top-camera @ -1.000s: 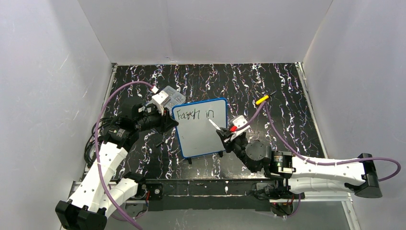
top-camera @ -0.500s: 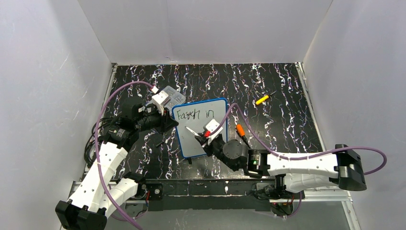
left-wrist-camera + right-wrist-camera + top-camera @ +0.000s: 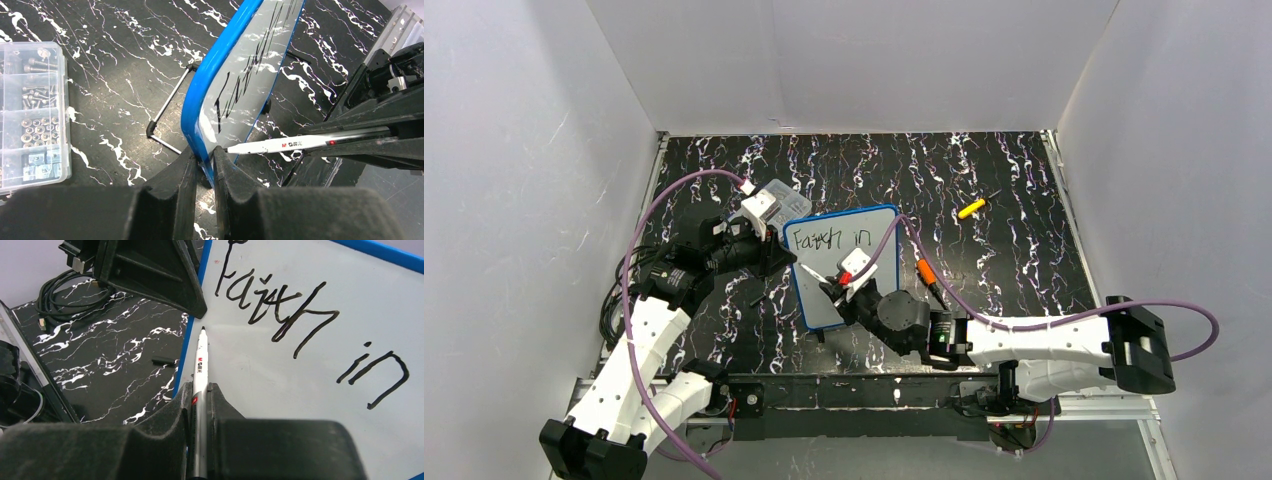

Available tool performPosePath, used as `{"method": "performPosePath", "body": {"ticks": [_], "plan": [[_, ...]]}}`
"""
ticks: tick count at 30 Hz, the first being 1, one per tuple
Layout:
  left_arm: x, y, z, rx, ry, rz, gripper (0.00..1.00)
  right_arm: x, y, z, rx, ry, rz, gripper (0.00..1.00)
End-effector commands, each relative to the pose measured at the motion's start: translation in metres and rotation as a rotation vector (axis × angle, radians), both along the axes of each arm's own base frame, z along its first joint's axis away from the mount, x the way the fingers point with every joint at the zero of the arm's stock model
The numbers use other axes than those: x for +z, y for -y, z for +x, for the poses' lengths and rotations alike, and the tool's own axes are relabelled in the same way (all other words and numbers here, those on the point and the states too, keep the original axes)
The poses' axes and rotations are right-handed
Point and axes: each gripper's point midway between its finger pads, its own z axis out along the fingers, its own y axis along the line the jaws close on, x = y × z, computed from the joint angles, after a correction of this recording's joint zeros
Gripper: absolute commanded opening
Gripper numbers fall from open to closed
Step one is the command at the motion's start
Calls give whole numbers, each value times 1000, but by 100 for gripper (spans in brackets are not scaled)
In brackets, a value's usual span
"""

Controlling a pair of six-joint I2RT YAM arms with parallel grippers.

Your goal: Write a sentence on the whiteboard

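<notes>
Both hold tight: left gripper steadies the whiteboard by its rim, while right gripper clamps the marker beneath the sentence, apparently to begin a second line.

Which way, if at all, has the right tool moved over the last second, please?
Yes. The right tool has moved left across the whiteboard, from its right side to its left edge.

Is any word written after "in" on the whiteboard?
No, the sentence ends at "in"; the whiteboard surface seen beneath it is blank.
</notes>
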Motion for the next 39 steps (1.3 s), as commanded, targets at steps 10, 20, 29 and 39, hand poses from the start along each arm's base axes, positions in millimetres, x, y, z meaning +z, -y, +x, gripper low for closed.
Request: {"method": "performPosePath", "body": {"ticks": [10, 20, 29, 39], "plan": [[-24, -4, -10, -10, -67, 53, 0, -8, 4, 0, -16, -61, -12, 1], [-25, -4, -10, -12, -70, 53, 0, 6, 2, 2, -21, -38, 38, 1], [-25, -4, -10, -11, -71, 53, 0, 28, 8, 10, -74, 0, 123, 1], [-24, -4, -10, -11, -68, 51, 0, 7, 24, 13, -119, -35, 54, 1]]}}
